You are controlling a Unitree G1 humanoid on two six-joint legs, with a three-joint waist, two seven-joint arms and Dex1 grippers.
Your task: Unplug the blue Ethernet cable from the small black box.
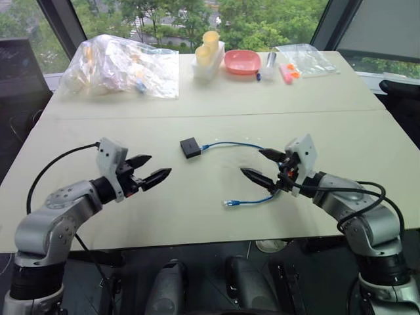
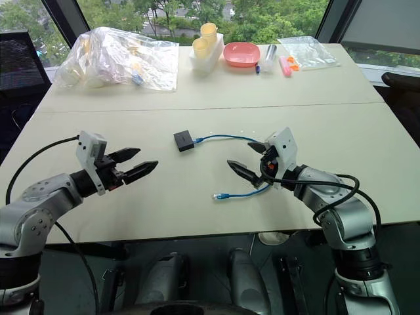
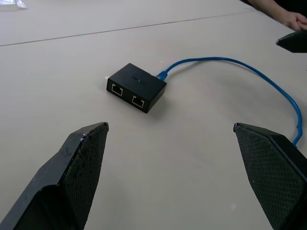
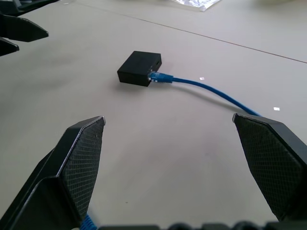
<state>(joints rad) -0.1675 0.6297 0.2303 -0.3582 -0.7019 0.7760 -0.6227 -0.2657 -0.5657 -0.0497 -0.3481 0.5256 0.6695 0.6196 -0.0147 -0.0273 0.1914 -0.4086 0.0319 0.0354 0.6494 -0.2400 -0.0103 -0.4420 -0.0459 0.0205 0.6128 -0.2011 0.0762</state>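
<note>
The small black box (image 1: 190, 147) lies flat on the beige table (image 1: 197, 105), mid-way between my arms. The blue Ethernet cable (image 1: 231, 144) is plugged into the side of the box that faces my right arm; the plug (image 4: 160, 77) sits in its port. The cable curves right, passes under my right gripper, and ends in a loose plug (image 1: 229, 203) near the front edge. My left gripper (image 1: 149, 169) hovers open to the box's left and nearer me. My right gripper (image 1: 261, 165) hovers open to its right. Two empty ports (image 3: 125, 95) face the left gripper.
At the table's far side lie a clear plastic bag (image 1: 121, 65) of items, yellow cups in a white holder (image 1: 209, 54), a pink bowl (image 1: 242, 62), and a small bag with markers (image 1: 298, 62). A person's hand (image 3: 292, 19) rests at the table's edge.
</note>
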